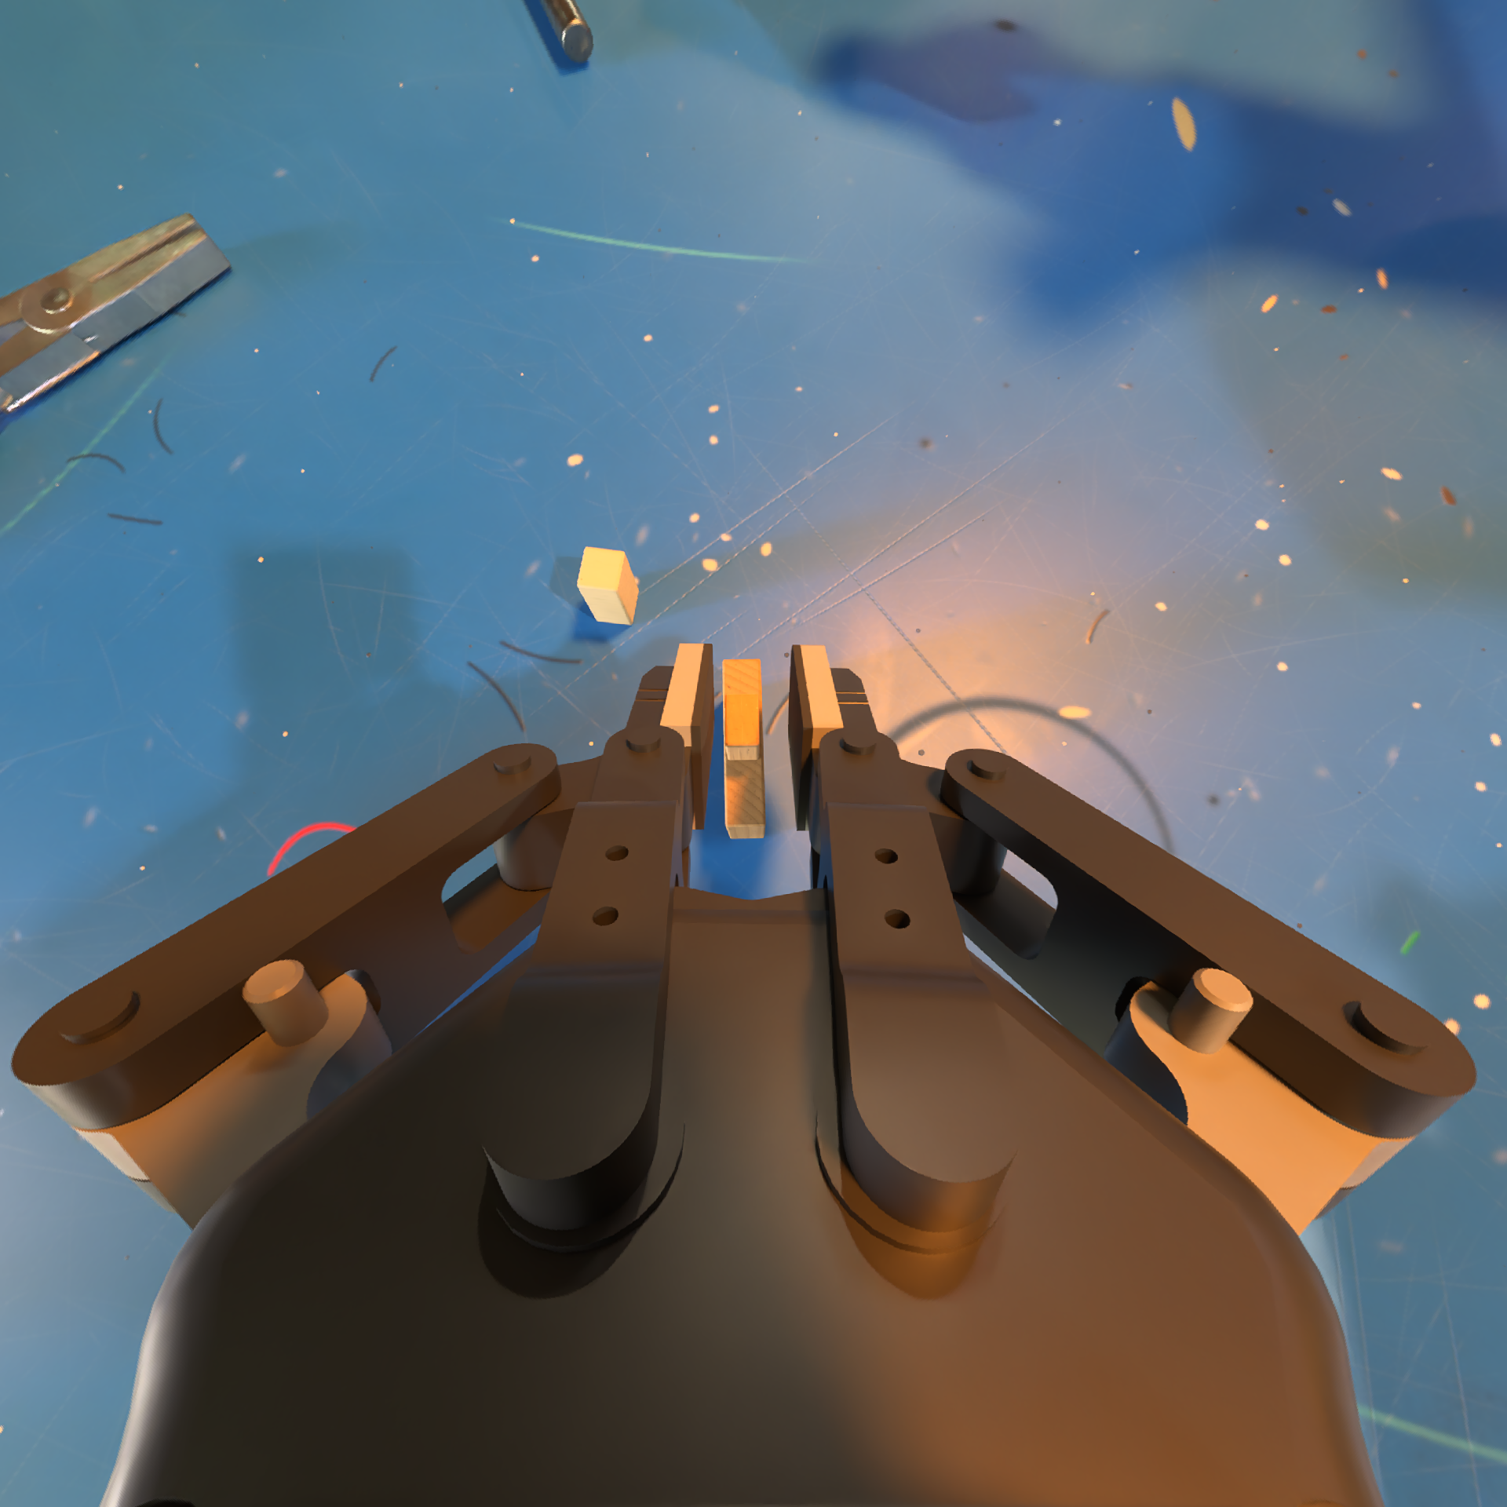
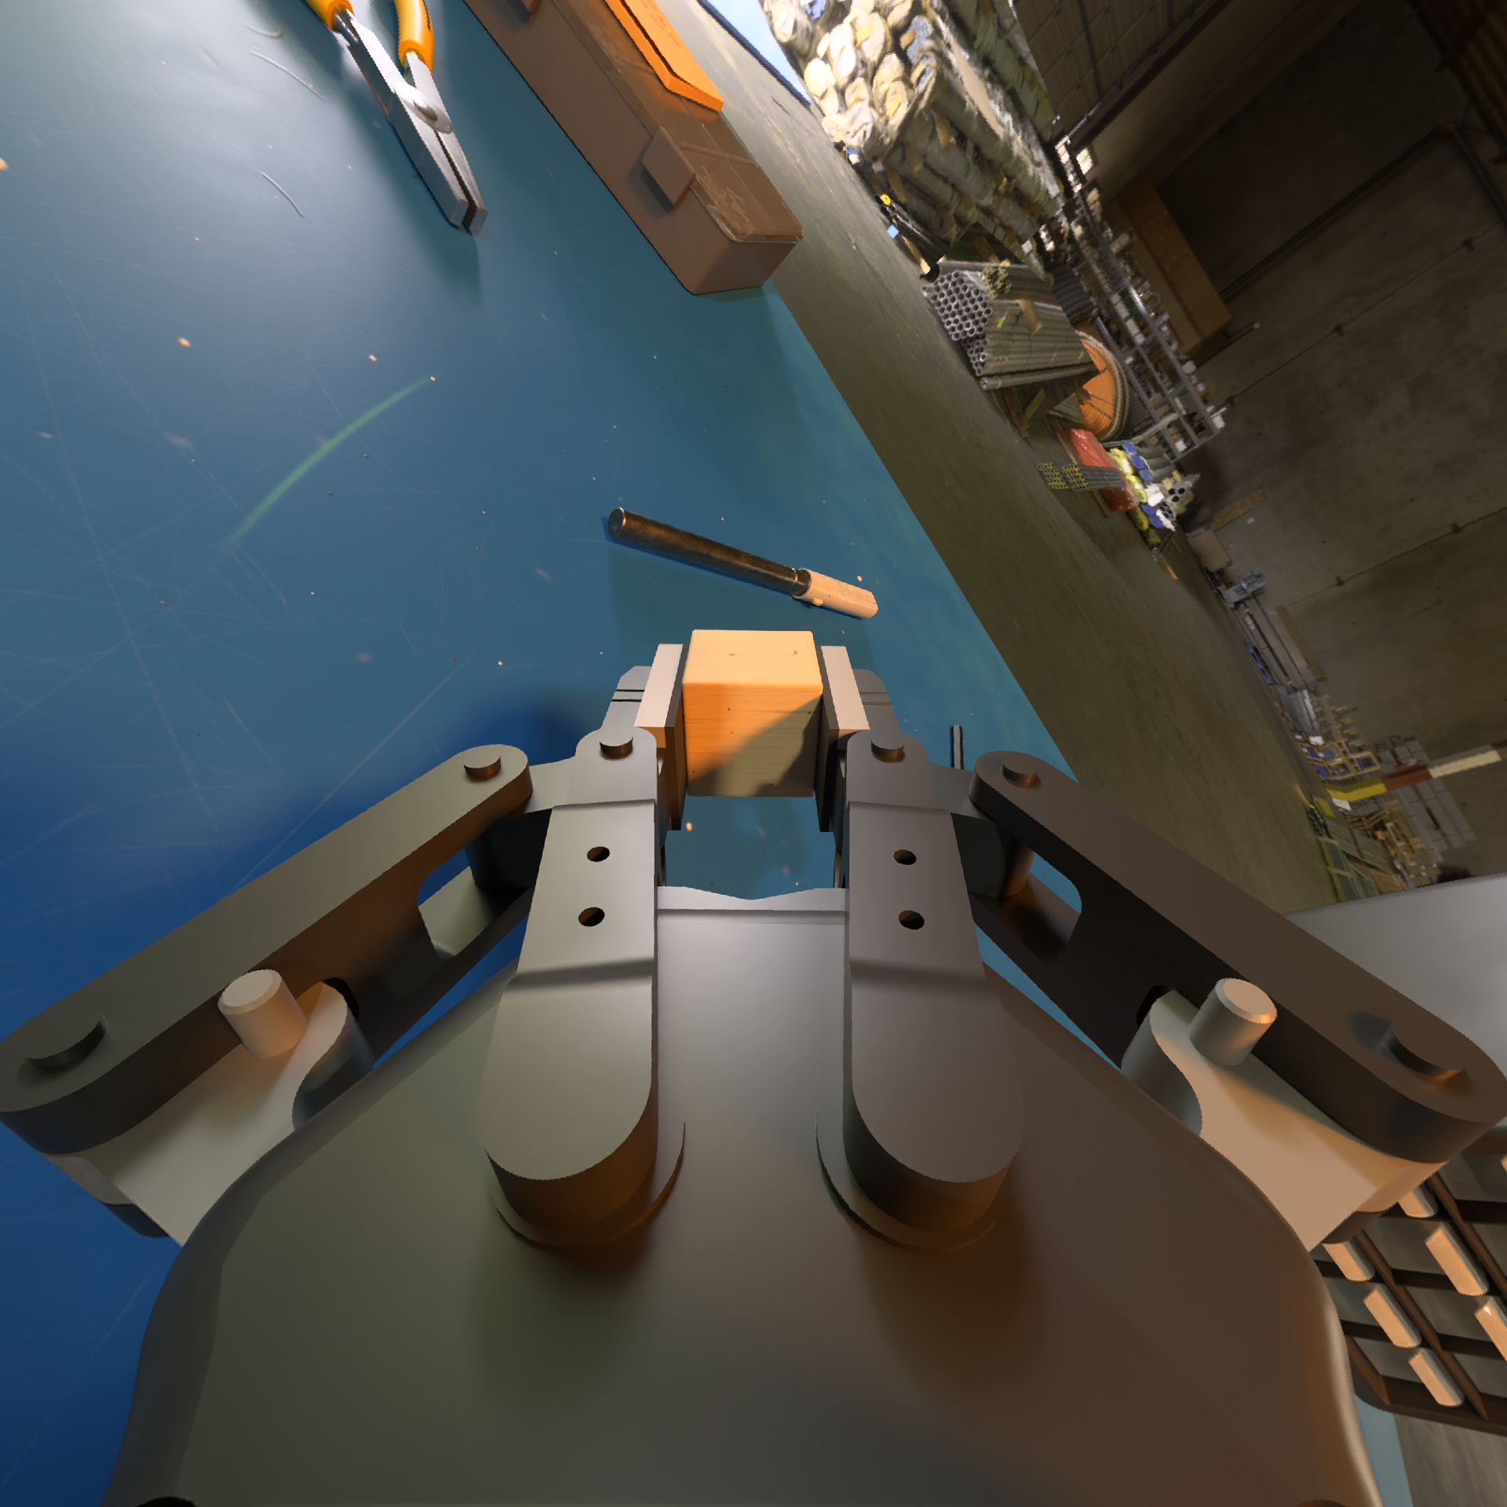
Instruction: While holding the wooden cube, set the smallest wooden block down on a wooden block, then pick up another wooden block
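Right gripper (image 2: 750,693) clamps the wooden cube (image 2: 750,718); left gripper (image 1: 742,693), jaws parted, straddles stacked blocks (image 1: 743,746), likely light, rigid, best gripped on flat sides

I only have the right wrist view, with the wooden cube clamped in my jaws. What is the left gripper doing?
Observer: The left gripper is open, its jaws apart and gripping nothing.
Operator: Is the smallest block placed?
Observer: It looks so. A short wooden block lies on a longer wooden block between the jaws.
Operator: Is there another block to grab?
Observer: A pale wooden block sits alone on the blue table, ahead and left of the jaws.
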You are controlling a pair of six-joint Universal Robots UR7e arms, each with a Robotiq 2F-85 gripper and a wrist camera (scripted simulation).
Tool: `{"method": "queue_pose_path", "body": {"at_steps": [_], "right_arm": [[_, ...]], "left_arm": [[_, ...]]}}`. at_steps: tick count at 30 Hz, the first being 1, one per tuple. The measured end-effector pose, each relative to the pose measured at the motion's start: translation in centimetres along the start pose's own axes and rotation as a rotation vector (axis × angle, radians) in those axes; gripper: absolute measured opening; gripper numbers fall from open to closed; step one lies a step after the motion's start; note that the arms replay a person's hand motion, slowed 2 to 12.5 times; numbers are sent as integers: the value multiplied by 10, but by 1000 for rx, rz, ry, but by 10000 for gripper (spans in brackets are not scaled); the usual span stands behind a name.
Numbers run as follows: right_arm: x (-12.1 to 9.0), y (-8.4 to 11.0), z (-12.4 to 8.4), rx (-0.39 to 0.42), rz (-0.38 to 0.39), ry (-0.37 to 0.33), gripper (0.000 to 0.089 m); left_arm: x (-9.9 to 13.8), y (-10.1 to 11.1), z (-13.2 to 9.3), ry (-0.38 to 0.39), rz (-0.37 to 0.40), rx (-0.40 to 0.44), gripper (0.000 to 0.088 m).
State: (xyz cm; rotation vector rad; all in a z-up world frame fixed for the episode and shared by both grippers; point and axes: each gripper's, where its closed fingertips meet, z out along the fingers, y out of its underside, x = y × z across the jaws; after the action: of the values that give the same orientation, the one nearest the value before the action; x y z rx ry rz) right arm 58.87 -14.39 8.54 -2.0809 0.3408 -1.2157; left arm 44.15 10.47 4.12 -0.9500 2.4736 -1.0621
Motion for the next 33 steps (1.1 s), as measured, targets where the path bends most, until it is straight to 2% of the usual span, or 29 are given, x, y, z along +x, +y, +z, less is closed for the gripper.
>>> {"method": "queue_pose_path", "body": {"at_steps": [9, 23, 33], "right_arm": [[0, 0, 0, 1, 4, -2, 254], [-1, 0, 1, 0, 3, -9, 254], [-2, -1, 1, 1, -2, -12, 254]], "left_arm": [[3, -10, -7, 52, 32, 51, 298], [12, -29, -19, 139, 143, 128, 310], [14, -41, -23, 169, 245, 161, 309]]}}
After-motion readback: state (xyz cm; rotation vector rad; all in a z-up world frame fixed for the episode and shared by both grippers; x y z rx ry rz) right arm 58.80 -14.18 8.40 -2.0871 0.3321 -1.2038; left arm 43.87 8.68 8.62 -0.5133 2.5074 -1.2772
